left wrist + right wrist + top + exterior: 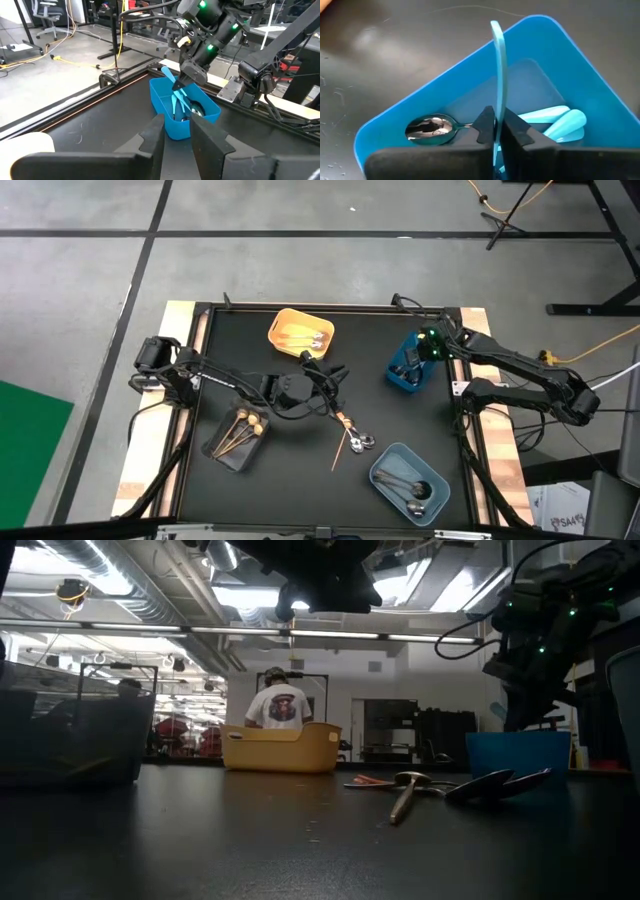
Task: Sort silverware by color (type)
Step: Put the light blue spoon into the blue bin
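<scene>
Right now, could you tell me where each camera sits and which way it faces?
High view: overhead, straight down; both arms, blue bin.
Low view: table height, level toward the room; loose silverware, arms above.
Left wrist view: looks past the open left gripper at the blue bin.
Right wrist view: looks into the bin; right gripper pinches a light-blue handle.
Both wrist views share that bin.

No readable text, label, brand, number or sign shows in any view, except the lettering on the white box at the bottom right of the high view.
</scene>
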Controlling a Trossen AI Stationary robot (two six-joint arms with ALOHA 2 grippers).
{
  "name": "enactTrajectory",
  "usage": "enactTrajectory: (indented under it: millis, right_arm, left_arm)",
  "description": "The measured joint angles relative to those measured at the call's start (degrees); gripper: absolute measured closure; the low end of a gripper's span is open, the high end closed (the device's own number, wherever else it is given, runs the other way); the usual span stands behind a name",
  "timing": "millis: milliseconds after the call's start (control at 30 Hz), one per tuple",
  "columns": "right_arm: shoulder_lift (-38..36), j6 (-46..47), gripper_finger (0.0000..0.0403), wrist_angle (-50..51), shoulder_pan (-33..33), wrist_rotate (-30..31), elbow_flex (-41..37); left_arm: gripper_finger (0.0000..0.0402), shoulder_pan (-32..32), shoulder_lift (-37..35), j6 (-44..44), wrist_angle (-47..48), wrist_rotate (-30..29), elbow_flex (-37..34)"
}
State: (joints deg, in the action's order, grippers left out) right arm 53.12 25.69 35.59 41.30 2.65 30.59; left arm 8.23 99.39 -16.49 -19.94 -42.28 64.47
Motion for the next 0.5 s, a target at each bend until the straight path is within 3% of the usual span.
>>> enactTrajectory:
  millis: [500]
  right_arm:
    - [0.0,0.0,0.034,0.0,0.0,0.4,0.0]
  left_arm:
    - [0.0317,0.0,0.0,0.0,0.0,0.0,0.0]
